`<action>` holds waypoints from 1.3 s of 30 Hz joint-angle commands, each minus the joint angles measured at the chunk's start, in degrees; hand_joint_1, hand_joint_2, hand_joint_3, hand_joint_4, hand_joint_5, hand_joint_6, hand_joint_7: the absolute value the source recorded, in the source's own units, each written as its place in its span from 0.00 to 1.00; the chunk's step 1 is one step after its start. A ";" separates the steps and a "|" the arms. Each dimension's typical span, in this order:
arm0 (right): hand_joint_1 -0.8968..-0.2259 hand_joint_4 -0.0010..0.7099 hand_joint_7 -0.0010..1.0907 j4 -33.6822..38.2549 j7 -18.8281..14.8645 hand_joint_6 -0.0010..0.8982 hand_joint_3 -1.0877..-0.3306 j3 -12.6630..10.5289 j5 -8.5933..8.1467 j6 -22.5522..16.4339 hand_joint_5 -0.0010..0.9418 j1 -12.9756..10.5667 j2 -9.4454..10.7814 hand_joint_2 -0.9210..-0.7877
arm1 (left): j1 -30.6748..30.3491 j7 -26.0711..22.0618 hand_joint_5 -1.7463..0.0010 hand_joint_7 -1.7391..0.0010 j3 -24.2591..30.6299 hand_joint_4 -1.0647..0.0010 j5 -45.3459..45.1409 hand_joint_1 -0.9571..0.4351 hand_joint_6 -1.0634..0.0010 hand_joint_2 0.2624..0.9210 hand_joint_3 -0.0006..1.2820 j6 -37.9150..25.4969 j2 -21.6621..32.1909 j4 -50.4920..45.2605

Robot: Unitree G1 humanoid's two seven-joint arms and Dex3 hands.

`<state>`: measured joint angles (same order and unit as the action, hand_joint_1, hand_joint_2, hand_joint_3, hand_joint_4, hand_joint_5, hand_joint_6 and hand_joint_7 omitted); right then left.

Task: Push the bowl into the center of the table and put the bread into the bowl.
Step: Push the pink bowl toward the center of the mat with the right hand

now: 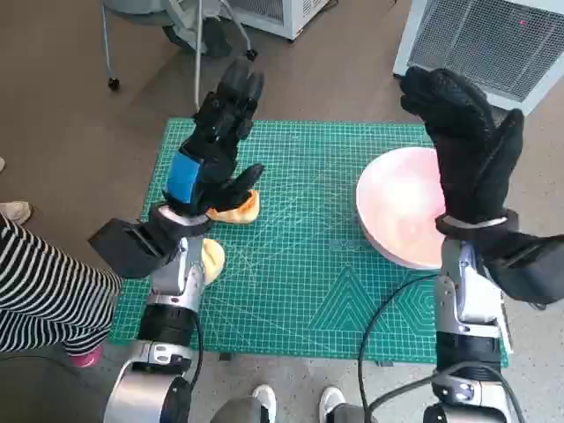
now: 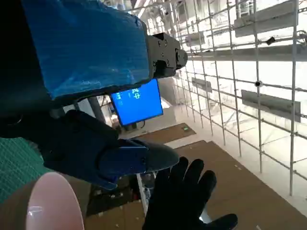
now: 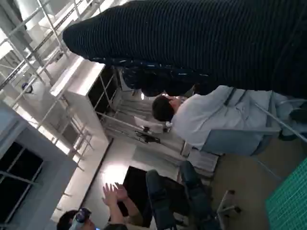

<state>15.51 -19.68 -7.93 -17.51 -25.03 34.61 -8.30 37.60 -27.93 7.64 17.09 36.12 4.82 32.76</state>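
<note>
A: Both forearms rose from the near edge. Left hand was up over the mat's left side, fingers spread, holding nothing. Right hand was raised over the bowl, also wide, nothing in it.

B: Progress?

A: Looked like nothing done yet. Bowl sat at the right of the mat, its right rim hidden behind the right hand, not centered. Looked empty. Bread lay on the left, partly under the left hand, w/ a second pale piece nearer, beside the left forearm. Can't tell if that was bread too.

B: So both steps left?

A: Seemed so: push the bowl left, then load the bread.

B: Room?

A: Mid-mat was bare green, so the bowl had an open path leftwards. Bowl lay close to the right edge, I'd judge, so a push from that side needed care. A person's striped trouser leg was near left, just off the table.
</note>
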 commanded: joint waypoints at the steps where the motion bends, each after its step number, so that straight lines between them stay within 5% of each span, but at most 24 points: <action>1: 0.26 0.27 0.37 0.34 0.06 0.10 0.61 0.35 0.93 0.71 0.00 -1.63 0.32 0.00 | 0.55 -0.28 1.00 0.97 0.29 0.98 0.66 0.22 0.88 1.00 0.30 -1.00 0.51 -1.56; 23: 0.28 0.27 0.37 1.64 -1.21 0.10 0.61 -0.44 0.12 0.34 0.00 -1.85 -0.84 0.00 | 0.98 -0.98 1.00 0.97 0.67 0.98 1.21 0.21 0.88 1.00 0.29 -1.83 0.64 -0.78; 31: 0.26 0.27 0.37 4.16 -2.28 0.09 0.61 -4.93 -0.94 -1.34 0.00 -2.78 -4.86 0.00 | 0.90 -0.92 1.00 0.97 0.67 0.98 0.76 0.21 0.89 1.00 0.29 -1.17 0.77 -0.33; 39: 0.27 0.19 0.35 11.26 0.93 0.03 0.50 -11.08 0.79 -6.11 0.00 -4.16 -9.20 0.00 | 0.78 -0.93 1.00 0.97 0.80 0.98 0.49 0.21 0.89 1.00 0.29 -0.72 0.94 0.03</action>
<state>23.14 -20.67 -16.49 -17.64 -29.84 32.54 -15.81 37.74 -28.86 8.29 18.11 34.48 5.45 32.53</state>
